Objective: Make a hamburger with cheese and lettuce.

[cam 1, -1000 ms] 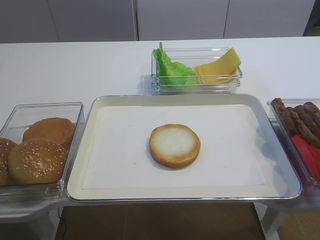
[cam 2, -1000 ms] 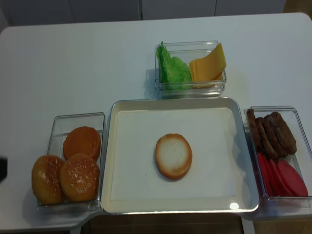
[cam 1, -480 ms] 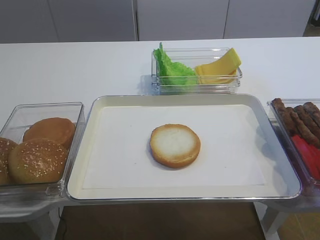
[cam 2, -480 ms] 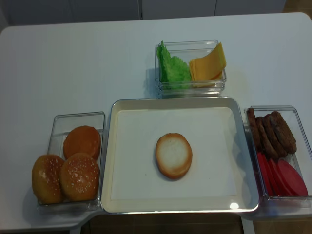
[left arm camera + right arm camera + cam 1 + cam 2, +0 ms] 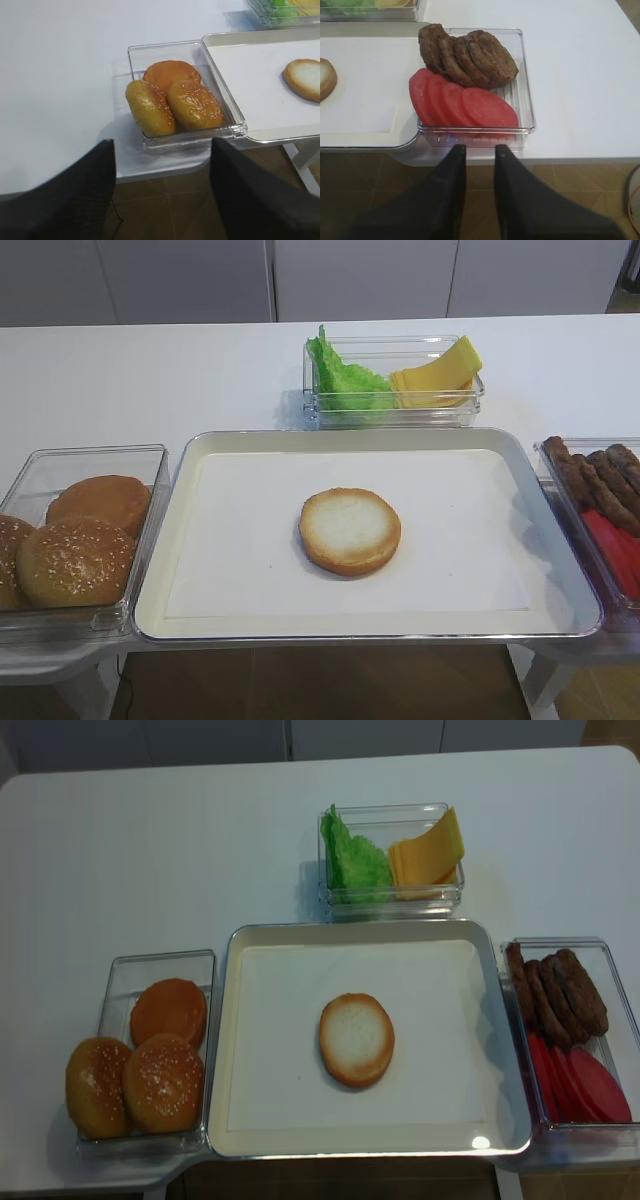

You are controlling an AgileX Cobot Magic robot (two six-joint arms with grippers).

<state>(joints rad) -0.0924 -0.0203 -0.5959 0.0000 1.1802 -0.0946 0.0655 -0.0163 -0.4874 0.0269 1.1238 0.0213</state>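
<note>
The hamburger is a round bun half (image 5: 350, 531), cut face up, in the middle of the paper-lined metal tray (image 5: 250, 440); it also shows in the other overhead view (image 5: 357, 1039). The lettuce (image 5: 345, 380) and the cheese (image 5: 440, 375) share a clear box behind the tray, lettuce on the left. My left gripper (image 5: 162, 145) is wide open and empty, out past the table's front edge by the bun box. My right gripper (image 5: 480, 147) is empty, with a narrow gap between its fingers, in front of the patty box. Neither gripper shows in the overhead views.
A clear box of sesame-topped buns (image 5: 75, 560) stands left of the tray. A clear box with dark patties (image 5: 470, 55) and red tomato slices (image 5: 465, 102) stands right of it. The white table reaches far back.
A dark shape at the left edge of the second overhead view one second ago has gone out of view. The food and boxes have not moved.
</note>
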